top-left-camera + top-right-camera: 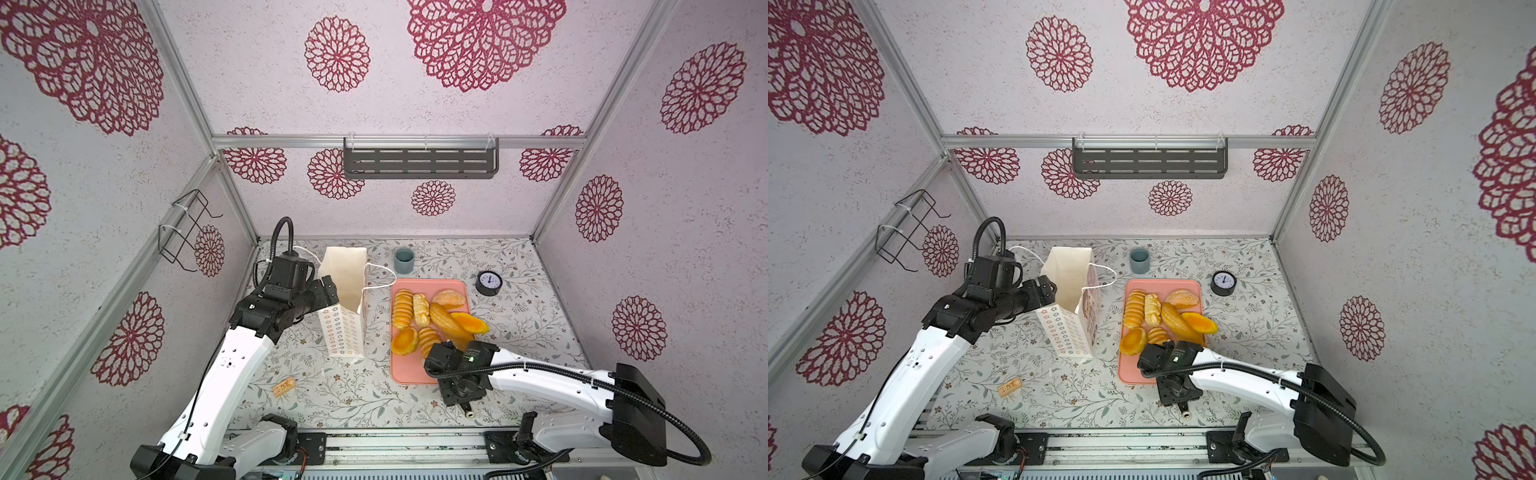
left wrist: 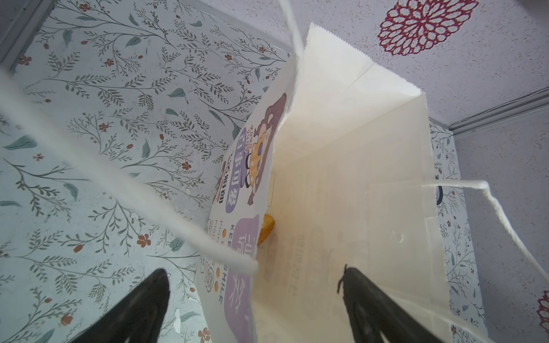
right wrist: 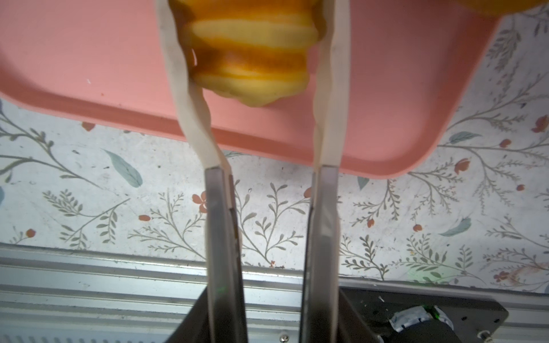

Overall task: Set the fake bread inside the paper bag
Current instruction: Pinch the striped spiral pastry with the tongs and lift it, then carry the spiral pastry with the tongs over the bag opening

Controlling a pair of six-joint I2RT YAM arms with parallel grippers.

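Right wrist view: my right gripper (image 3: 251, 12) is pinched narrow on a ridged loaf (image 3: 252, 59) at the pink tray (image 3: 89, 74). In both top views the paper bag (image 1: 345, 328) stands at the tray's nine o'clock. My left gripper (image 2: 252, 270) gapes wide, one finger inside the bag's wall and one outside.

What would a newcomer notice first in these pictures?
A pink tray of glossy golden toy breads lies right of the middle, where the right gripper pinches a ridged loaf at the near end. Left of it stands a tall open paper bag, with the open left gripper at its rim.
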